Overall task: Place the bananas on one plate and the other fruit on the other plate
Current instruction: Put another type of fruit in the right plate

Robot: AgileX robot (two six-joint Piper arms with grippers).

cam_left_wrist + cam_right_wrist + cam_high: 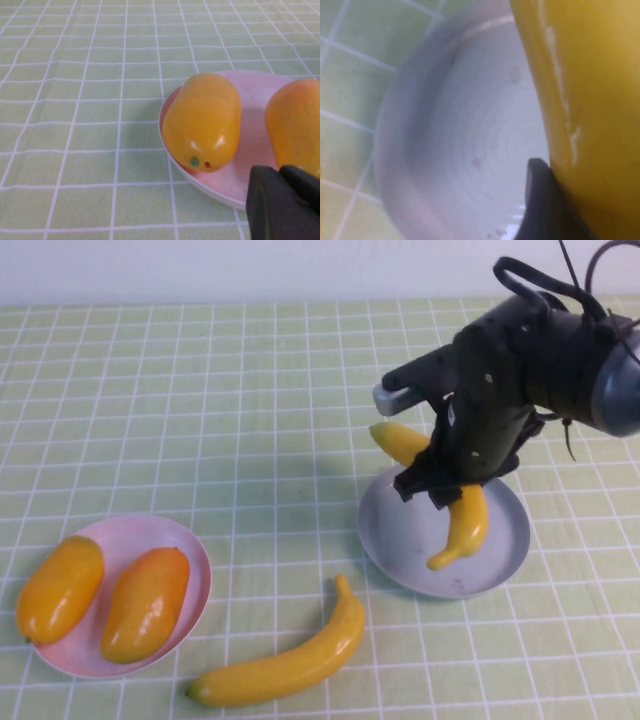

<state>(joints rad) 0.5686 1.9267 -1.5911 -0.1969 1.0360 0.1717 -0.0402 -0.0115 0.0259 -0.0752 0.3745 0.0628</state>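
Yellow and curved, one banana (462, 515) is gripped at its middle by the right pincer (440, 480), directly above the grey-blue plate (400, 535), which lies toward the right edge of the surface (200, 390); whether the banana's lower tip touches the plate cannot be told. In the right wrist view the banana (585, 85) fills the frame beside a dark fingertip (540, 200), with the plate's bowl (465, 150) beneath. The second banana (290, 665) lies on the checked cloth at the near edge, between the two plates. Both orange-yellow fruits (60, 588) (145, 602) rest side by side on the pink plate (190, 560) near the near-left corner. The left pincer (285, 200) is seen just beside that plate's rim (220, 187); its state cannot be told.
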